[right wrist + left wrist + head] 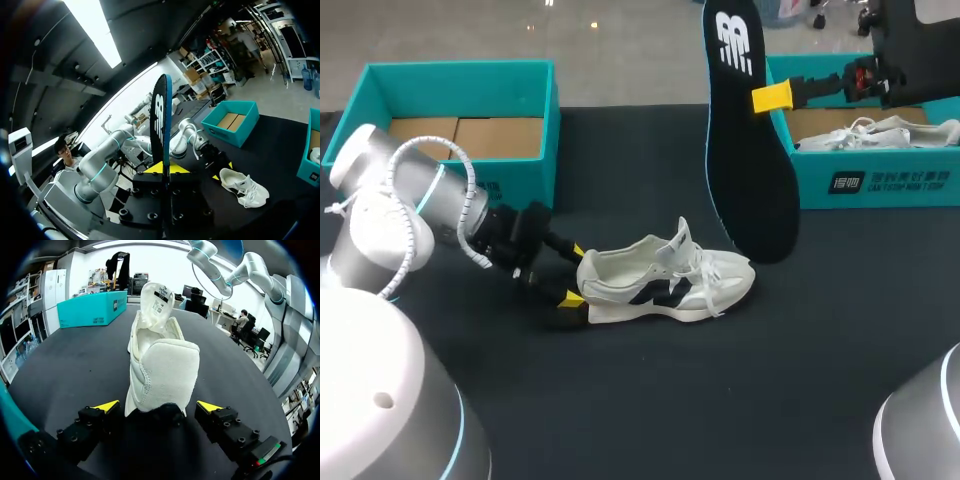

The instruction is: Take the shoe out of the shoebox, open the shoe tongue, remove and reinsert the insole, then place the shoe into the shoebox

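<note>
On the black tabletop (650, 400), about mid-scene, the white shoe (665, 280) sits on its sole, toe pointing right, tongue sticking up. The left tool (574, 274) is right at the heel, fingers spread wide on either side with a bit of gap showing, so it's not gripping anything. The right tool (162, 169) is clamped on the black insole (745, 150), holding it upright in the air just beyond the toe. The left shoebox (460, 68), far left, shows cardboard inside. The right shoebox (880, 180), far right, has a second shoe (875, 133) in it.

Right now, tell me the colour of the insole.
The insole is black with a white logo, clearest in the head view.
</note>
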You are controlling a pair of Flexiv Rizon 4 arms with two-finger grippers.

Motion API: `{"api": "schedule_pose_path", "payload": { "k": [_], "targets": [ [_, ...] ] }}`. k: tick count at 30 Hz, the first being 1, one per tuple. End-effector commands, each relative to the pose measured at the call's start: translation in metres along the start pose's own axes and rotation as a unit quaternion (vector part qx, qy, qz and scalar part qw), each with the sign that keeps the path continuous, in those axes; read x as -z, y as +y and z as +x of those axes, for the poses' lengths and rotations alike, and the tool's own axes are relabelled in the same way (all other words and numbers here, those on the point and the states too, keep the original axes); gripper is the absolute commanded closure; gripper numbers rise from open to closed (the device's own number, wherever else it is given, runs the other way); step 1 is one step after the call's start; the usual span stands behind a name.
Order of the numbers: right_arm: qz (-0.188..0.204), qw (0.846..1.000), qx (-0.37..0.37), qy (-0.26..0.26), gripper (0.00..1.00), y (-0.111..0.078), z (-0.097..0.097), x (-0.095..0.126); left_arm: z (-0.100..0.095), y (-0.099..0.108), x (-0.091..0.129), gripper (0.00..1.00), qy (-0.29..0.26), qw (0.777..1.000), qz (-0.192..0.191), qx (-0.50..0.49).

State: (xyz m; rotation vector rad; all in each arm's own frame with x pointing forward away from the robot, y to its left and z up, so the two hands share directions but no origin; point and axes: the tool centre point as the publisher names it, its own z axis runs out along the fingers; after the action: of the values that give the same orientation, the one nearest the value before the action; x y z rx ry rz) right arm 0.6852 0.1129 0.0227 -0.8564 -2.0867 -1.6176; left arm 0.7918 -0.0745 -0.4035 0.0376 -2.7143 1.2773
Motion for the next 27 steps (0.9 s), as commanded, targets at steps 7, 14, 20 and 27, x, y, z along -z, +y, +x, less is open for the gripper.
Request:
{"api": "schedule_pose_path", "payload": {
  "k": [7, 14, 20, 27],
  "targets": [
    [0.001, 1.000, -0.001, -0.001, 1.00, 0.001, 0.000, -0.002, 0.007, -0.008, 0.010, 0.00, 0.003, 0.997, -0.078, -0.001],
    [0.001, 1.000, -0.001, -0.001, 1.00, 0.001, 0.000, -0.002, 0.013, -0.017, 0.019, 0.00, -0.006, 0.989, -0.149, 0.007],
    [0.001, 1.000, -0.001, -0.001, 1.00, 0.001, 0.000, -0.002, 0.016, -0.024, 0.022, 0.00, 0.003, 0.978, -0.208, 0.016],
    [0.001, 1.000, -0.001, -0.001, 1.00, 0.001, 0.000, -0.002, 0.017, -0.032, 0.028, 0.00, 0.008, 0.960, -0.281, 0.013]
  ]
}}
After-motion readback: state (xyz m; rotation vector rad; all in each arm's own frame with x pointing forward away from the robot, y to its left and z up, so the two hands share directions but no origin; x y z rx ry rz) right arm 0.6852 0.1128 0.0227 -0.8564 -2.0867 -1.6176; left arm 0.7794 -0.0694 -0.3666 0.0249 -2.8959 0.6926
